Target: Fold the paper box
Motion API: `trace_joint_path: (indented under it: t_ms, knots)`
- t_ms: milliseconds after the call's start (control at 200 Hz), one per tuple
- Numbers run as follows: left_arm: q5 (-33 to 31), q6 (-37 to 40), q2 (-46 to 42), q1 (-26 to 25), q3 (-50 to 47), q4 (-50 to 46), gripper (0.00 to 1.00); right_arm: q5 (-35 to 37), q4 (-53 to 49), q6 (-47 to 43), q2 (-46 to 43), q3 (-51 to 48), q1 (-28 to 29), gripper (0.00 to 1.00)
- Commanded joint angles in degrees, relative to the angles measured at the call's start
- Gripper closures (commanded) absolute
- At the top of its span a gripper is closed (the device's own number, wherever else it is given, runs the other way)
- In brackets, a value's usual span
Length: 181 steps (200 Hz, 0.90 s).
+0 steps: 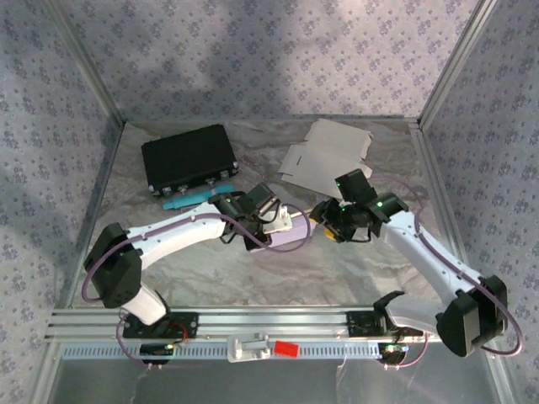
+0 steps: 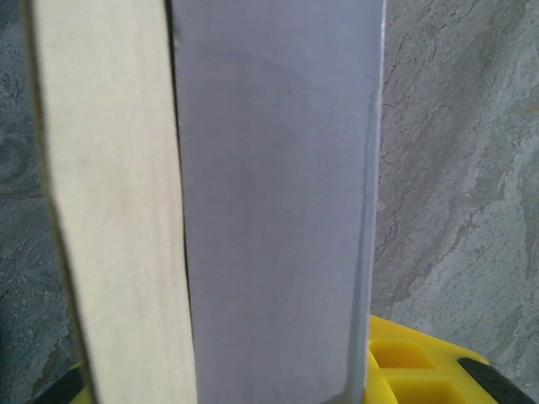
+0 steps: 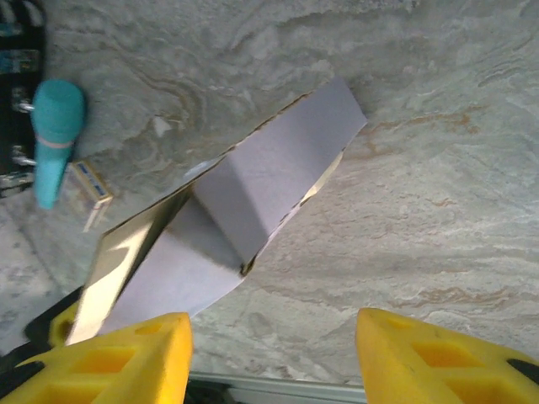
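Observation:
The paper box [image 1: 286, 230] is a partly folded white and lavender carton lying on the table centre. My left gripper [image 1: 271, 215] is shut on it from the left. In the left wrist view a lavender panel of the box [image 2: 269, 185] and a cream panel run between the jaws, with a yellow fingertip [image 2: 413, 366] showing at the lower right. My right gripper [image 1: 324, 220] hovers just right of the box, open. In the right wrist view the box [image 3: 269, 168] lies ahead and to the left, its loose flap close to the left finger [image 3: 126, 358]; nothing sits between the fingers [image 3: 274, 362].
A black case [image 1: 187, 160] stands at the back left, with a teal pen [image 1: 189, 200] in front of it. Flat white box blanks [image 1: 324, 151] lie at the back centre. Patterned walls and metal frame rails surround the table.

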Motion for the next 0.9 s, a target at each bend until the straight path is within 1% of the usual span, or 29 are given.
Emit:
trace_joint_path:
  t_ms: [0,115,225,265,360,410,475,530,615,670,740,780,830,864,899]
  knots:
    - [1.76,-0.43,1.15,0.31,0.96,-2.25,0.66,3.91,0.45,0.1,1.88,1.27,0.24,0.45]
    - [1.7,-0.56,1.12,0.34,0.92,-2.05,0.65,5.05,-1.33,-0.24,4.92,0.86,-0.37,0.5]
    - [1.13,-0.92,1.06,0.33,0.88,-1.76,0.61,4.92,-4.99,-0.68,7.8,0.68,-0.43,0.62]
    - [0.9,-1.1,1.05,0.29,0.94,-1.68,0.6,5.23,-5.87,-0.73,7.84,0.74,-0.17,0.65]
    - [0.8,-1.33,1.08,0.5,0.87,-1.4,0.61,5.48,-5.14,-1.04,6.4,1.22,0.18,0.64]
    - [0.84,-1.43,1.2,0.64,0.88,-1.3,0.65,5.79,-4.91,-1.83,5.91,2.3,0.2,0.63]
    - [1.28,-1.45,1.14,0.94,0.88,-1.19,0.71,5.55,-5.07,-5.07,5.88,4.71,-0.13,0.63]
    - [1.69,-1.29,0.97,1.14,0.79,-1.21,0.72,5.98,-5.62,-9.53,5.7,7.06,-0.34,0.64]
    - [2.4,-0.61,0.62,1.53,0.61,-1.04,0.73,7.46,-6.39,-19.01,4.15,10.24,-0.76,0.65]
    - [3.13,-0.19,0.44,1.89,0.5,-1.06,0.74,8.13,-6.87,-26.82,2.71,11.86,-1.23,0.65]
    - [3.91,0.38,0.17,2.2,0.44,-1.06,0.74,9.55,-5.06,-39.43,0.8,11.97,-2.06,0.65]
    - [4.22,0.64,0.2,2.36,0.48,-1.08,0.74,8.13,-2.94,-46.97,-0.02,11.93,-2.57,0.66]
    - [4.77,1.07,0.22,2.6,0.61,-1.26,0.74,6.22,-1.33,-54.97,-0.29,11.03,-3.19,0.7]
    - [4.88,1.26,0.27,2.75,0.68,-1.43,0.74,4.89,-1.45,-59.34,0.27,11.12,-3.63,0.72]
    - [5.19,1.48,0.33,2.93,0.7,-1.55,0.74,3.65,-2.1,-63.04,1.24,11.6,-4.03,0.72]
